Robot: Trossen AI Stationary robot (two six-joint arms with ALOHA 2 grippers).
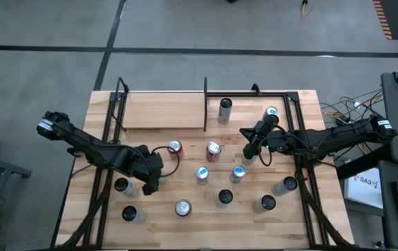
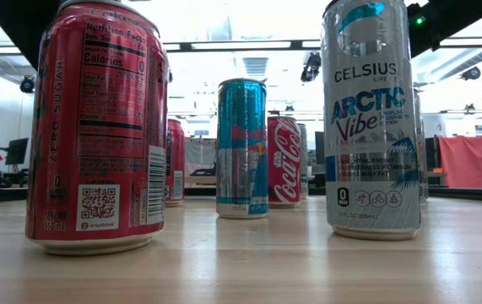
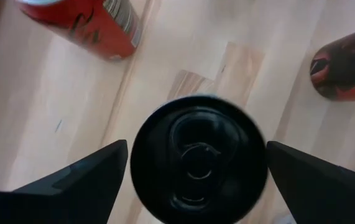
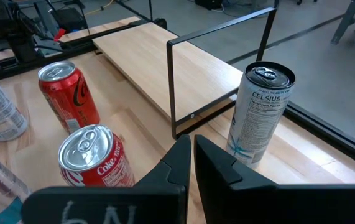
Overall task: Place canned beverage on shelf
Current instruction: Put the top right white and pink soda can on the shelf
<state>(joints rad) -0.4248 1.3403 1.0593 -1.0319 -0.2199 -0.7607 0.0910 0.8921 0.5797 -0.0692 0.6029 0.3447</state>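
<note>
The left gripper (image 1: 150, 187) hangs over the near-left part of the counter (image 1: 254, 223), pointing straight down. In the left wrist view its two fingers (image 3: 71, 186) stand spread wide, one on each side of a black-topped can (image 3: 199, 158) that sits upright directly beneath them. The can's long axis runs vertical, in line with the gripper's approach, so the fingers bracket its round top without yet pressing its wall. This looks like the moment just ahead of a grasp: a short descent and a squeeze should take it.

The shelf (image 1: 164, 110), a pale plywood panel between thin black rods, lies at the far side of the counter, up and slightly right of the left gripper, and it carries no can. Red cans stand between the gripper and the shelf and could be clipped on the way over.

The right gripper (image 1: 251, 150) waits nearer the shelf's right end with its fingers (image 4: 217, 168) pressed together, holding nothing, beside a Celsius can (image 4: 263, 112).
</note>
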